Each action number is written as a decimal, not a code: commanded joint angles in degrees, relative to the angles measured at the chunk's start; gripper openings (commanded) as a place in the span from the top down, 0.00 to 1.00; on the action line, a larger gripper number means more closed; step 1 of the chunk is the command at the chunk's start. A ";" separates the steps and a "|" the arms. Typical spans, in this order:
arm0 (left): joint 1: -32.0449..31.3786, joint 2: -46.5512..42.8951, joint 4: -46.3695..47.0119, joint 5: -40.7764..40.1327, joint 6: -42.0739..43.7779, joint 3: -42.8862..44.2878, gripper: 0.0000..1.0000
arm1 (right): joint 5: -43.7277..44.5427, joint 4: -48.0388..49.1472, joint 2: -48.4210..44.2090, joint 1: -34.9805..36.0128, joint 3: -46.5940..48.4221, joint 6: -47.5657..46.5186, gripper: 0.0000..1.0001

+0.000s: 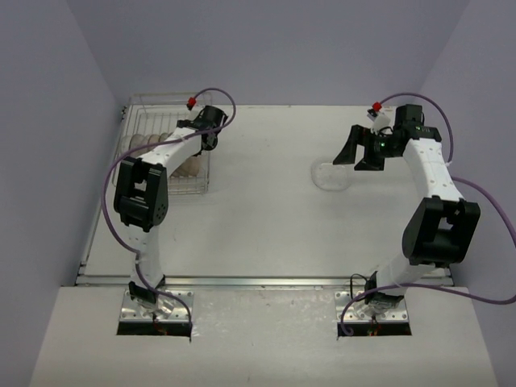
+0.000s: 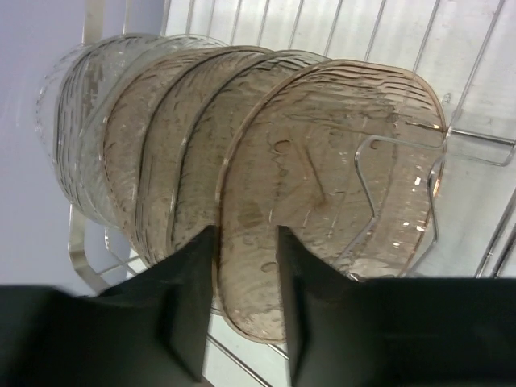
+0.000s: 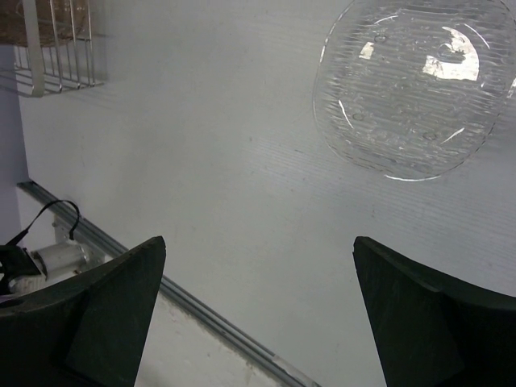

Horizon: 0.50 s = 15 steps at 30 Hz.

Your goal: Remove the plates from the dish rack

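At the far-left corner of the desk (image 1: pixel 258 218), hard by the lilac wall (image 1: pixel 72 121): the dish rack (image 1: pixel 161 98), silver wire with raised sides, loaded with the plates (image 2: pixel 201 145) standing on edge in a tight, overlapping row. Clear glass at the left end of that row in the left wrist view, smoky pink-brown toward the right.

Stretched over the rack from the near edge, the left arm (image 1: pixel 173 149), white and black, a red tag (image 1: pixel 192 102) at its wrist. Left jaws narrow, set either side of the lower rim of the nearest plate (image 2: pixel 339 161), the brownish one at the front of the row. Rim between them, but firm grip or bare straddle impossible to tell. To the right of that plate, bare wires of the rack against the white desk.

Farther right, well apart from the rack, one clear plate (image 1: pixel 330 175) lying flat on the desk, rippled, a bright glare on its face.

Near it, raised above the desk, right jaws spread wide and empty. Flat plate ahead of them and off to the right in the right wrist view, a corner of the rack at upper left there.

At far right, the right arm (image 1: pixel 431 173), bent back toward its base at the near edge.
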 commanded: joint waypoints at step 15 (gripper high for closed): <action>-0.31 -7.60 6.06 -11.57 11.25 3.57 1.00 | -4.65 1.11 -0.09 0.29 2.01 1.11 0.01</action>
